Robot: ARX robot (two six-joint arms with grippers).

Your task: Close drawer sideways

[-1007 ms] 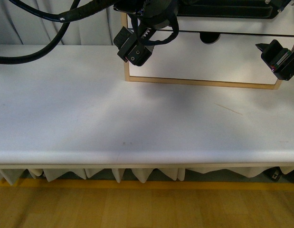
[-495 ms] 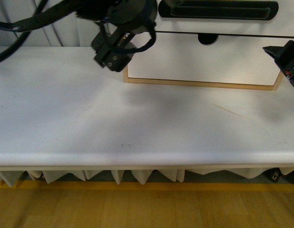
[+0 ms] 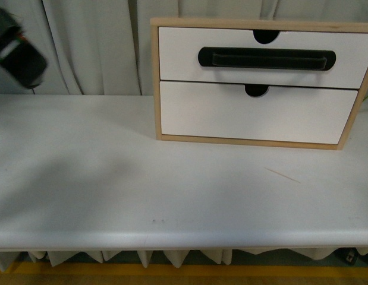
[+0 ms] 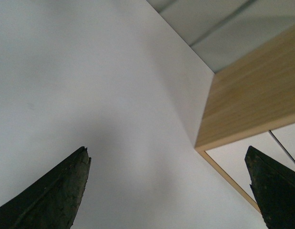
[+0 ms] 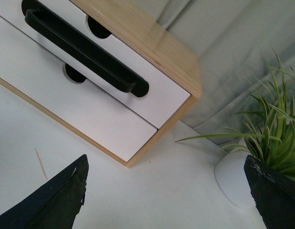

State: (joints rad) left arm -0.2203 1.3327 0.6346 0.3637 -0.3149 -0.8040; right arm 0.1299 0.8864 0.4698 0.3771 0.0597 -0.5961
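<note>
The drawer (image 3: 267,58) is the upper of two in a wooden cabinet (image 3: 155,83) at the table's back right. It has a white front, a long black bar handle and a notch in its top edge. Its front sits level with the frame. It also shows in the right wrist view (image 5: 85,47). My left gripper (image 4: 168,191) is open and empty over the table, beside the cabinet's left side (image 4: 254,100). A dark part of my left arm (image 3: 17,56) shows at the far left. My right gripper (image 5: 166,191) is open and empty, off the cabinet's right corner.
A plain white drawer front (image 3: 258,113) without a handle sits below. A green plant (image 5: 271,129) in a white pot (image 5: 233,176) stands right of the cabinet. A thin stick (image 3: 283,175) lies on the white table (image 3: 112,190). Grey curtains hang behind.
Both arms have drawn back from the cabinet. The left one has gone to the far left and the right one has left the front view. The whole cabinet now shows.
</note>
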